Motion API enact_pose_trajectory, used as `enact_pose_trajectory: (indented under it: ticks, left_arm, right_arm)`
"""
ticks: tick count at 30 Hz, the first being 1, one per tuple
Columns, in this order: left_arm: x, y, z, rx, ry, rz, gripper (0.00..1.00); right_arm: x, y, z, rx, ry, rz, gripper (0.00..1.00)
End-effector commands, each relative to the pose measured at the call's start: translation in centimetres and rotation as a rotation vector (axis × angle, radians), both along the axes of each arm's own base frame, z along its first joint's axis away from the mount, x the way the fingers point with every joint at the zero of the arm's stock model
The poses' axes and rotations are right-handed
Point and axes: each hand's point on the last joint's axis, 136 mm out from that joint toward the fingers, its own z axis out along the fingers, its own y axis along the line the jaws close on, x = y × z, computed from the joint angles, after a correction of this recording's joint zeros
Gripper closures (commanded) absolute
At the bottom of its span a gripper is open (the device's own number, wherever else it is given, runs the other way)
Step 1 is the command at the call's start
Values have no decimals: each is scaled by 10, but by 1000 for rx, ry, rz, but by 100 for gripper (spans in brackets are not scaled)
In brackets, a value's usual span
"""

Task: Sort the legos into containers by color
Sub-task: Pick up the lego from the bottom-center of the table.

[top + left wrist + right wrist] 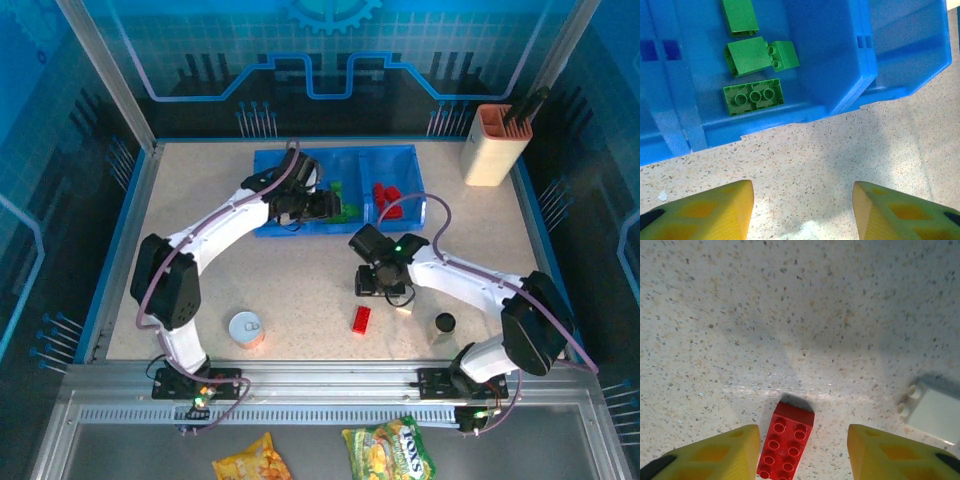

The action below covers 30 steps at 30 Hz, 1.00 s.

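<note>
White-shelled left arm [225, 228] and right arm [462, 280], black joints, purple cables, yellow wedge jaws.

Shiny plastic on a speckled, stone-look tabletop [790, 315]
The tabletop is smooth with a faint sheen; the red lego [786, 447] and green legos [753, 97] are glossy moulded plastic, the cream lego [935, 412] duller, the blue bin [830, 60] smooth, semi-gloss plastic.

- The whole table [480, 230] is taken in from high up behind, angled down.
- The blue bin [850, 75] with green bricks [752, 97] is seen close up, looking down, from the left wrist. It's also caught from above.
- The red brick [787, 445] is framed closer still from the right wrist, same overlap.
</note>
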Motion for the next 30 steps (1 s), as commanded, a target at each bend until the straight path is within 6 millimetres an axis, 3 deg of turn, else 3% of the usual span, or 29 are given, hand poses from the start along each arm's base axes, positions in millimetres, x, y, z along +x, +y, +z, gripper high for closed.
enact_pose_trajectory:
  ticks: [1, 13, 16, 20, 30]
  left_arm:
    - [-4, 11, 10, 26, -53, 0, 44]
    - [-10, 19, 7, 45, -61, 6, 44]
    - [-11, 19, 8, 46, -64, 4, 44]
    - [-12, 21, 5, 55, -63, 5, 45]
    - [-11, 20, 0, 51, -56, 7, 44]
  right_arm:
    - [-7, 1, -11, -20, 26, -71, 47]
    - [-35, 33, -48, -18, 154, -120, 50]
    - [-38, 33, -53, -45, 173, -125, 49]
    - [-37, 26, -51, -87, 168, -128, 49]
    - [-27, 20, -23, -129, 97, -113, 49]
